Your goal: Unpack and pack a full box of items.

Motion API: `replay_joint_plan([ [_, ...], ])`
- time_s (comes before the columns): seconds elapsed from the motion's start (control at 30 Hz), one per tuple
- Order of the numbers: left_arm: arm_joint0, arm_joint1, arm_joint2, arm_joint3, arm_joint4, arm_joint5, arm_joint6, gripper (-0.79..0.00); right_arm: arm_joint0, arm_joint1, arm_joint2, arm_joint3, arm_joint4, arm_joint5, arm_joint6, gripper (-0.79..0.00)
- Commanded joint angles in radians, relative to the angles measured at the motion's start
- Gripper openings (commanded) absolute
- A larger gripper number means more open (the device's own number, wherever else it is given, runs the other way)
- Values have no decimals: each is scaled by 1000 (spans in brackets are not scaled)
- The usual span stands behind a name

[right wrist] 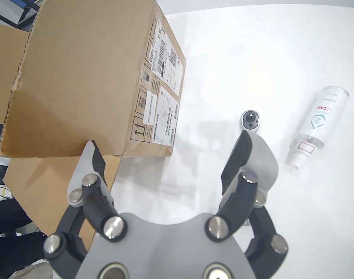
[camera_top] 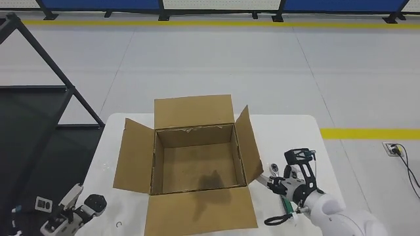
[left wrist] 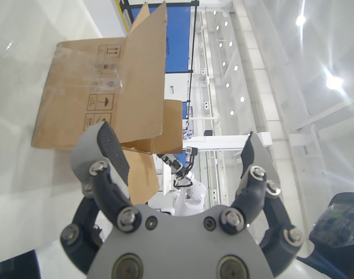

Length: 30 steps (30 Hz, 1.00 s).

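An open cardboard box (camera_top: 194,111) stands in the middle of the white table, all flaps out, its inside bare. My right gripper (right wrist: 168,140) is open and holds nothing, just off the box's right side (right wrist: 78,73). On the table past it lie a small metal ratchet head (right wrist: 250,119) and a clear spray bottle (right wrist: 319,123) on its side. In the top view the right gripper (camera_top: 270,178) is by the box's right flap. My left gripper (left wrist: 177,134) is open with nothing in it, low at the table's front left (camera_top: 73,200), facing the box's left wall (left wrist: 78,94).
A dark wrapped packet (left wrist: 336,225) shows close beside my left wrist. A black frame (camera_top: 39,59) stands left of the table. The table's right half (right wrist: 252,44) is bare white around the two loose items.
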<state>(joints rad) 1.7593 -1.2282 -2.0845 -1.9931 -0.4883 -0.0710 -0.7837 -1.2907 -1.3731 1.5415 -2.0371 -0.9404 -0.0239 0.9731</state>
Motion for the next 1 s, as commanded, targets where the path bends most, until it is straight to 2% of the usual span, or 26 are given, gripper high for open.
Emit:
replay_joint_plan([
  [0.0, 1, 1, 7, 3, 25, -13, 9, 0, -7, 3, 4, -6, 0, -6, -3, 0],
  [0.17, -1, 3, 21, 2, 32, -18, 25, 0, -9, 9, -32, 10, -70, 13, -5, 0],
  [0.37, 4, 5, 16, -3, 19, -28, 38, 0, 46, 6, -120, 96, -205, 106, -28, 0],
  [0.97, 25, 9, 15, -5, 6, -47, 65, 0, 67, 9, -202, 136, -174, 80, -34, 0],
])
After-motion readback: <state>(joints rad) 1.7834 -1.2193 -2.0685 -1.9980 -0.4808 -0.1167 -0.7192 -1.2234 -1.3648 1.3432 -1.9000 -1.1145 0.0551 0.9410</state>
